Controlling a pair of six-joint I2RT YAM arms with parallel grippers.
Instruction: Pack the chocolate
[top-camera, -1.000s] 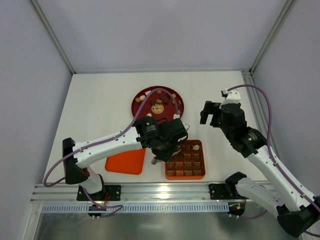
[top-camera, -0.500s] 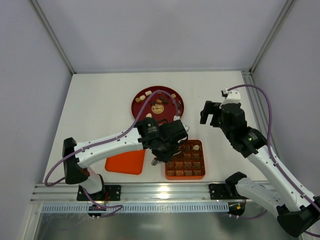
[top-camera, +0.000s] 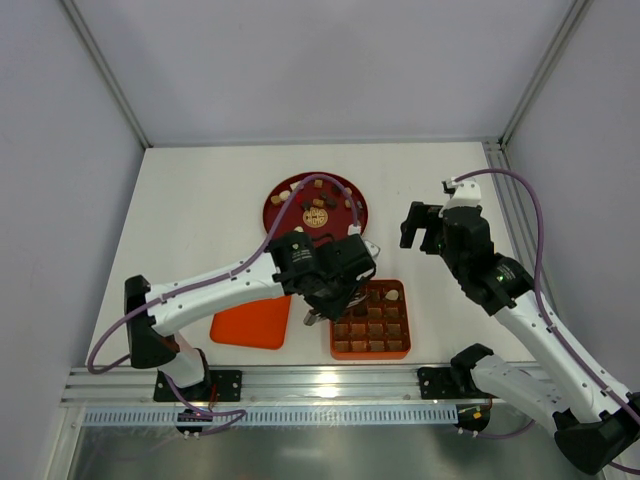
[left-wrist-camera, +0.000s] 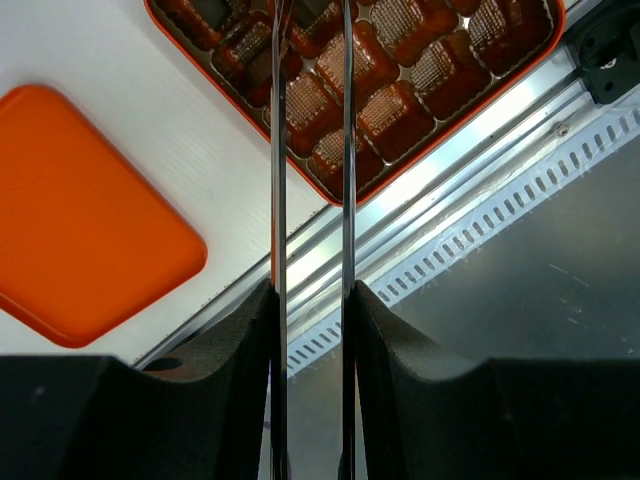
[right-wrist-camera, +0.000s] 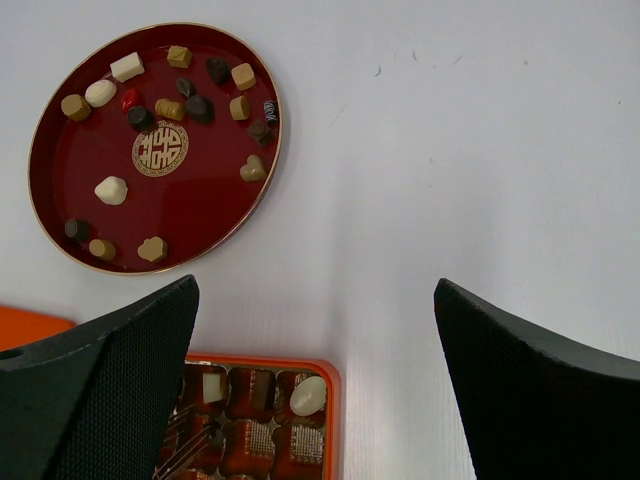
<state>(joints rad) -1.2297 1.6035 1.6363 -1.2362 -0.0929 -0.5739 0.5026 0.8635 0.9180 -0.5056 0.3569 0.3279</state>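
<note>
Currently, left end effector (top-camera: 313, 319) narrowly parted over tray (top-camera: 370, 355), right end effector (right-wrist-camera: 315, 300) wide.

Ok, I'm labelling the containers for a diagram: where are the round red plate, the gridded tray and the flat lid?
round red plate (right-wrist-camera: 200, 215), right wrist view, bare floor near its middle.
gridded tray (right-wrist-camera: 270, 361), right wrist view, its orange rim.
flat lid (left-wrist-camera: 85, 215), left wrist view, middle of its top.

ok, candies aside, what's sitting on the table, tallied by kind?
Round dark red plate: 1
Orange-red gridded tray: 1
Flat orange-red lid: 1
Total: 3
</note>
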